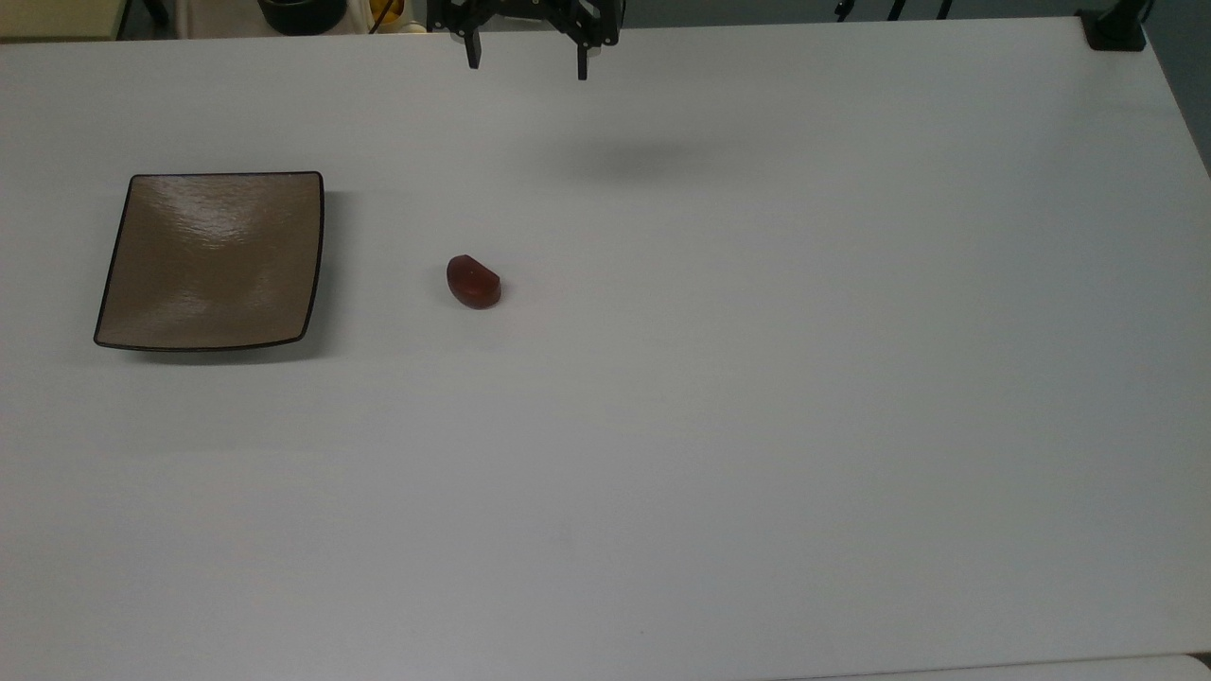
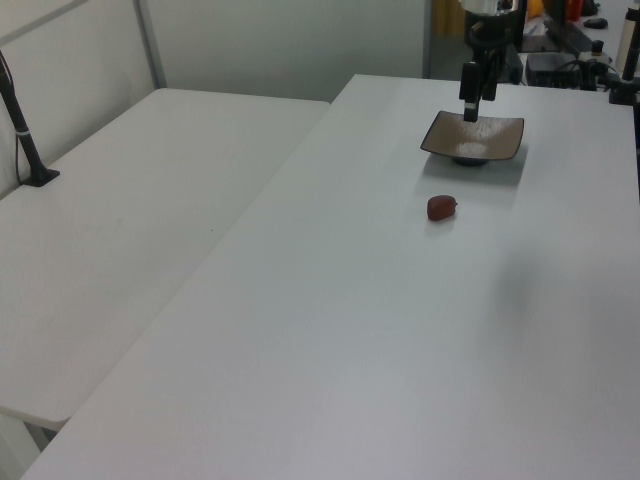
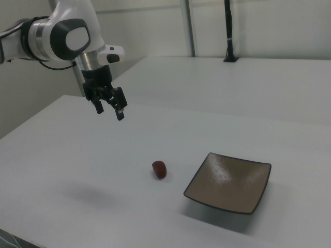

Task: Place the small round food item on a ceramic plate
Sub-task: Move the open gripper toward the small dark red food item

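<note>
The small round food item is a glossy dark red-brown half-round lump lying on the white table, also seen as the food item and the food item. To the top view's left of it sits the square tan-brown ceramic plate with a thin black rim, holding nothing; it is the plate and the plate too. My gripper hangs open high above the table near the top view's upper edge, well away from both. The gripper holds nothing.
The white table spreads wide around the two objects. A second white table adjoins it in the left view. A black clamp sits at the top view's upper right corner. Dark items stand beyond the far edge.
</note>
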`<state>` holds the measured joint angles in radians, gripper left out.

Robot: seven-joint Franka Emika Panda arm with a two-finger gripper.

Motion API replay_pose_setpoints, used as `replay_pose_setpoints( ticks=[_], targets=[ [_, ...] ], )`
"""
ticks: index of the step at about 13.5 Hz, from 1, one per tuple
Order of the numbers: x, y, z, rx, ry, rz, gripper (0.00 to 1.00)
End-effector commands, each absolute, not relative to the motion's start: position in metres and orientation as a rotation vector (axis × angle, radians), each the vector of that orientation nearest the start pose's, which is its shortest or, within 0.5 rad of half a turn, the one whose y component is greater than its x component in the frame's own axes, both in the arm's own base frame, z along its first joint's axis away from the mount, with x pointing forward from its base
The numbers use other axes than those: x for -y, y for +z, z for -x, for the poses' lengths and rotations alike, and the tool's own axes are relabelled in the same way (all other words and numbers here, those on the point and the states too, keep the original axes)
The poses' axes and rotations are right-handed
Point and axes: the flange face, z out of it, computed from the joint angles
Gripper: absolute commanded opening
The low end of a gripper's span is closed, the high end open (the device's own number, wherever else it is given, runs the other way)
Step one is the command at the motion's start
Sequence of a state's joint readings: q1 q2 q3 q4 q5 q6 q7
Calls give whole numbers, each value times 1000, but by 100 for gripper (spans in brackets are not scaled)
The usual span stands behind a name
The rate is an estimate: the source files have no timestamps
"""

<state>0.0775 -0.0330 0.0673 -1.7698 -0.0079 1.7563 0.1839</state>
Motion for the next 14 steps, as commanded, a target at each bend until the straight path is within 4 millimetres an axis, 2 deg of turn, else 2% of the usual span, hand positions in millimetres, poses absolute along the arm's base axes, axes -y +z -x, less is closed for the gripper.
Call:
replay_pose_setpoints(
  ticks=[1, 11, 14],
  targets=[
    [-70, 573, -546, -47, -32, 3124, 100],
    [-70, 573, -548, -42, -45, 3124, 100],
    [-72, 570, -558, -5, -142, 3114, 100]
  ],
)
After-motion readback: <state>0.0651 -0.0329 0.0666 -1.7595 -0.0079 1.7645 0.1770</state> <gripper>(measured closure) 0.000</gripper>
